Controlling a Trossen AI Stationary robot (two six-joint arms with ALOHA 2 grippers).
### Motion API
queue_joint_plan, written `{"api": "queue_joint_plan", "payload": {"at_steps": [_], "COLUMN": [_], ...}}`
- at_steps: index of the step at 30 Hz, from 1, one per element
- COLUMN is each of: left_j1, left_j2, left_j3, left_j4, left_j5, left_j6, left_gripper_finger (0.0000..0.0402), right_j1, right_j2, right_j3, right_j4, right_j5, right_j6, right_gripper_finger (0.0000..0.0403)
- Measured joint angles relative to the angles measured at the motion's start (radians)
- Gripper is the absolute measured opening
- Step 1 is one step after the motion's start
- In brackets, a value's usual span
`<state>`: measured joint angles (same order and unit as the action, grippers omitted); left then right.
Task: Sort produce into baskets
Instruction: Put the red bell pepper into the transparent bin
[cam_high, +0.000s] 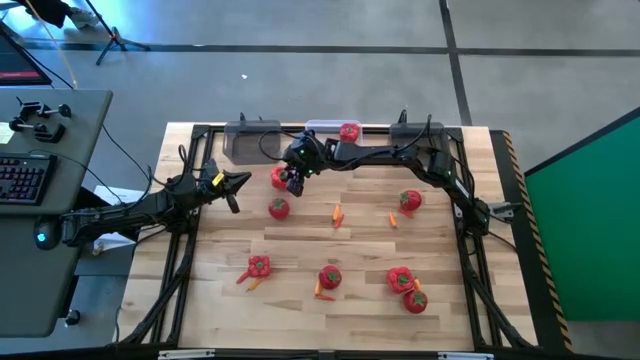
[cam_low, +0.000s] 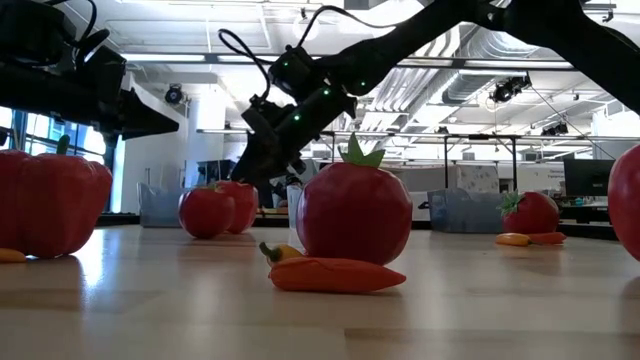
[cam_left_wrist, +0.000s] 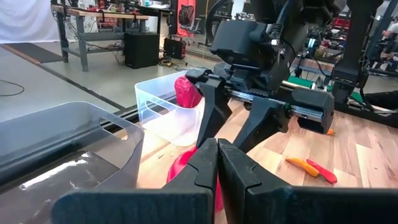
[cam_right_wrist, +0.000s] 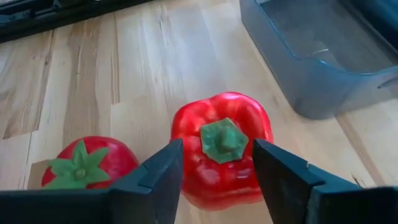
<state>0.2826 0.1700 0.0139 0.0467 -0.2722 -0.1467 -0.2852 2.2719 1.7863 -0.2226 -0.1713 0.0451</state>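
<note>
My right gripper (cam_right_wrist: 217, 165) hangs over a red bell pepper (cam_right_wrist: 222, 149), fingers spread to either side of it with its green stem between them. They are not touching its skin, so nothing is gripped. My left gripper (cam_left_wrist: 217, 163) waits off to the side with its fingers pressed together on nothing.

The risk, as I judge it, is the pepper's shape: it is lobed, glossy and rounded, so if I close too high on the shoulders it may squirt out and roll. A tomato (cam_right_wrist: 84, 163) sits just beside my near finger, a little way from the pepper; coming down carelessly, I could knock it away or pinch both. A dark grey basket (cam_right_wrist: 323, 56) stands near, beyond my other finger, and a wide swing could clip its rim.

The pepper stands upright, stem up, on bare wood, squat and shiny, its lobes uneven.
</note>
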Motion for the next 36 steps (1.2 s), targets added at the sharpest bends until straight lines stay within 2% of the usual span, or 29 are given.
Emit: {"api": "queue_joint_plan", "payload": {"at_steps": [10,14,19,23,27,36], "left_j1": [0.0,0.0,0.0,0.0,0.0,0.0], "left_j2": [0.0,0.0,0.0,0.0,0.0,0.0], "left_j3": [0.0,0.0,0.0,0.0,0.0,0.0], "left_j4": [0.0,0.0,0.0,0.0,0.0,0.0], "left_j5": [0.0,0.0,0.0,0.0,0.0,0.0], "left_j6": [0.0,0.0,0.0,0.0,0.0,0.0], "left_gripper_finger": [0.0,0.0,0.0,0.0,0.0,0.0], "right_j1": [0.0,0.003,0.005,0.005,0.006,0.004], "right_j2": [0.0,0.0,0.002,0.012,0.019,0.019], "right_j3": [0.0,0.0,0.0,0.0,-0.002,-0.002], "right_j4": [0.069,0.065,0.081,0.105,0.123,0.122], "right_j5": [0.012,0.067,0.06,0.04,0.01,0.004], "right_j6": [0.0,-0.001,-0.009,-0.021,-0.02,-0.029], "right_gripper_finger": [0.0142,0.015,0.0176,0.0172,0.0139,0.0029]}}
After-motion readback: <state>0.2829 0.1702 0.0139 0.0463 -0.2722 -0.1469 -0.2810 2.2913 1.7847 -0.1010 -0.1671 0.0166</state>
